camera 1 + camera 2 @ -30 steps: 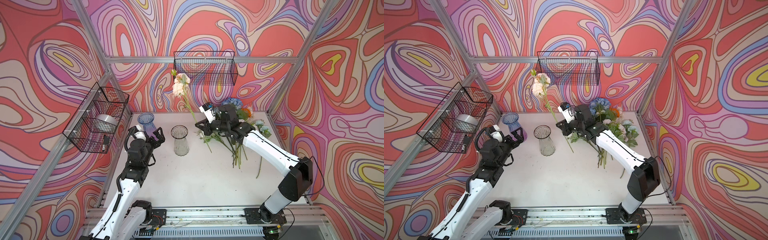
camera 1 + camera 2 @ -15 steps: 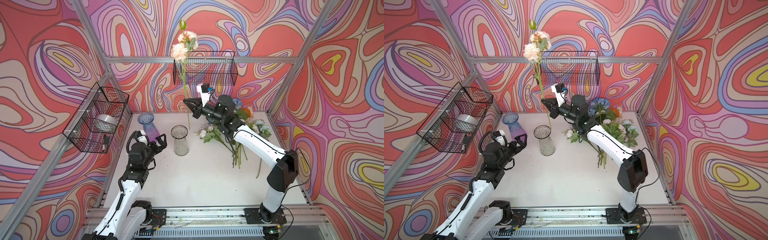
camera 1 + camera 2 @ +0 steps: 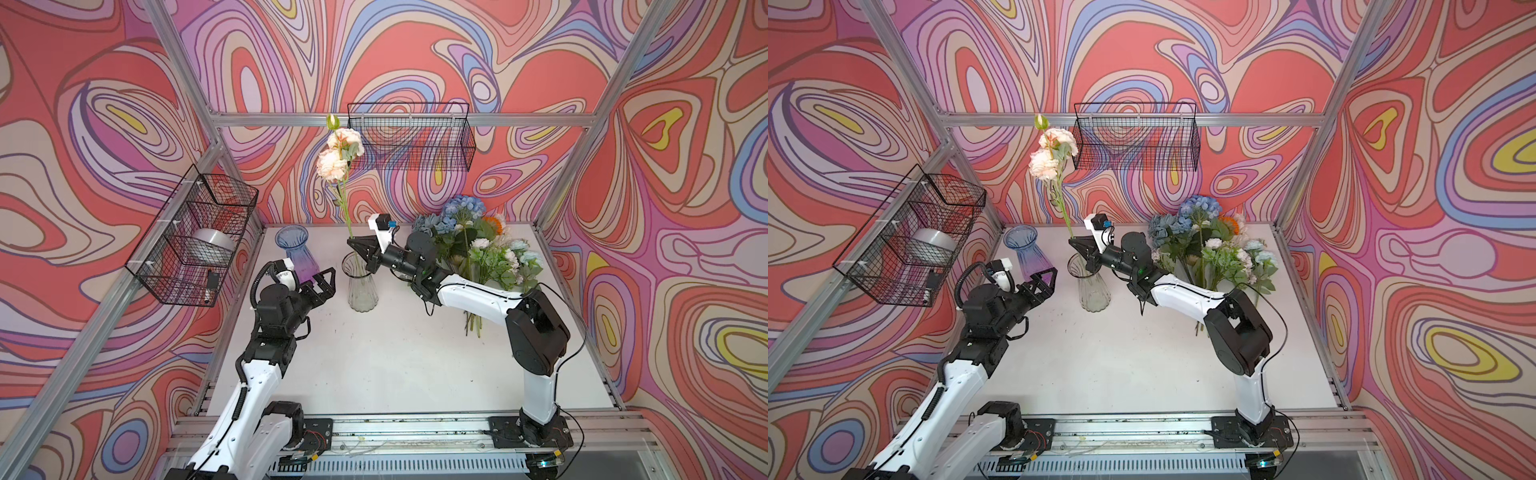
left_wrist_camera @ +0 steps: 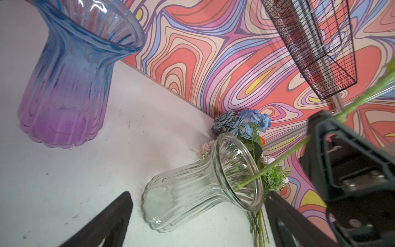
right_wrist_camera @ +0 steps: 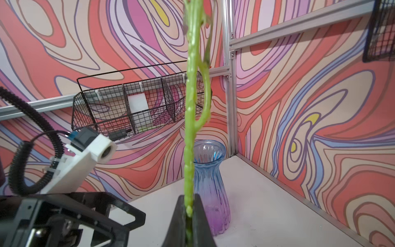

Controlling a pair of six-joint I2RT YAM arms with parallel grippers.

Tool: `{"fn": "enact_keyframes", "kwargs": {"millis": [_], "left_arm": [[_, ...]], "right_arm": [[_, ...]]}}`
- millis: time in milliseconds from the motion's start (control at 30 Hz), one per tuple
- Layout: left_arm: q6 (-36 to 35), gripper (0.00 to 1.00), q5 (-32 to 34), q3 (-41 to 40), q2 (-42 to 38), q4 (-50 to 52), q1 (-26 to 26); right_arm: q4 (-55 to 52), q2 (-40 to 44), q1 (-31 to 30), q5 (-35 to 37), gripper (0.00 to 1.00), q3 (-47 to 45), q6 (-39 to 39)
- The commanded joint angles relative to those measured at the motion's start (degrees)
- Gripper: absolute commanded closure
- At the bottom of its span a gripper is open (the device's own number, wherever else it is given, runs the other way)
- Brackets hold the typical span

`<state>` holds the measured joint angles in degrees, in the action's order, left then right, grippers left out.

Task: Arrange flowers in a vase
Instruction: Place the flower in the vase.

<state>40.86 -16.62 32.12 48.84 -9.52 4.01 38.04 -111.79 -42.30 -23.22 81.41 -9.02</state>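
A clear ribbed glass vase (image 3: 361, 286) (image 3: 1094, 286) (image 4: 192, 192) stands mid-table. My right gripper (image 3: 353, 243) (image 3: 1074, 242) (image 5: 189, 211) hangs just above its rim, shut on the green stem (image 5: 190, 128) of a peach rose sprig (image 3: 338, 153) (image 3: 1052, 153) that stands nearly upright. The stem's lower end (image 4: 245, 184) reaches into the vase mouth. My left gripper (image 3: 322, 282) (image 3: 1044, 278) (image 4: 198, 194) is open and empty, left of the clear vase and apart from it. The other flowers (image 3: 473, 245) (image 3: 1208, 245) (image 4: 245, 124) lie piled at the back right.
A blue-to-purple glass vase (image 3: 297, 253) (image 3: 1030, 253) (image 4: 70, 85) (image 5: 210, 184) stands at the back left, just behind my left gripper. Wire baskets hang on the left wall (image 3: 191, 237) and the back wall (image 3: 409, 137). Aluminium frame posts line the corners.
My right gripper carried the rose sprig up and left from the pile, then lowered it so the stem end sits in the clear vase's mouth. My left arm edged toward the vase.
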Motion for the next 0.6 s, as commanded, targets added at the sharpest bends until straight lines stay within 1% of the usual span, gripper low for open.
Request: {"fn": "enact_keyframes", "kwargs": {"millis": [0,67,167,200,267,300,400,467,567], "left_arm": [[-1.2,0.00,-4.4,-0.3,-0.9,-5.5,-0.4],[-1.6,0.00,-6.8,0.1,-1.0,-7.4,-0.4],[-1.6,0.05,-9.3,1.1,-0.1,-11.7,-0.4],[-1.5,0.09,-9.9,1.7,0.7,-13.4,-0.4],[-1.5,0.21,-11.3,3.1,2.6,-16.3,-0.3],[-1.4,0.24,-12.0,4.1,4.0,-17.7,-0.2],[-0.9,0.26,-14.9,6.8,8.3,-21.7,0.7],[-0.8,0.29,-16.2,8.6,11.4,-24.2,1.7],[-0.7,0.32,-17.5,11.8,16.0,-26.0,3.6]], "right_arm": [[5.9,-0.7,-0.1,2.7,1.00,-3.4,0.3],[5.3,-0.7,-0.2,2.7,1.00,-4.8,0.8],[3.3,-0.8,-0.4,2.9,1.00,-5.6,2.3],[2.5,-0.9,-0.4,3.0,1.00,-5.7,2.7],[0.8,-0.9,-0.4,2.9,1.00,-5.5,3.6],[0.1,-1.0,-0.6,2.9,1.00,-5.5,4.1],[-1.8,-1.0,-0.8,2.7,1.00,-5.1,5.2],[-2.8,-1.1,-1.0,2.8,1.00,-5.0,6.1],[-4.2,-1.1,-1.4,3.0,1.00,-4.7,7.5]]}}
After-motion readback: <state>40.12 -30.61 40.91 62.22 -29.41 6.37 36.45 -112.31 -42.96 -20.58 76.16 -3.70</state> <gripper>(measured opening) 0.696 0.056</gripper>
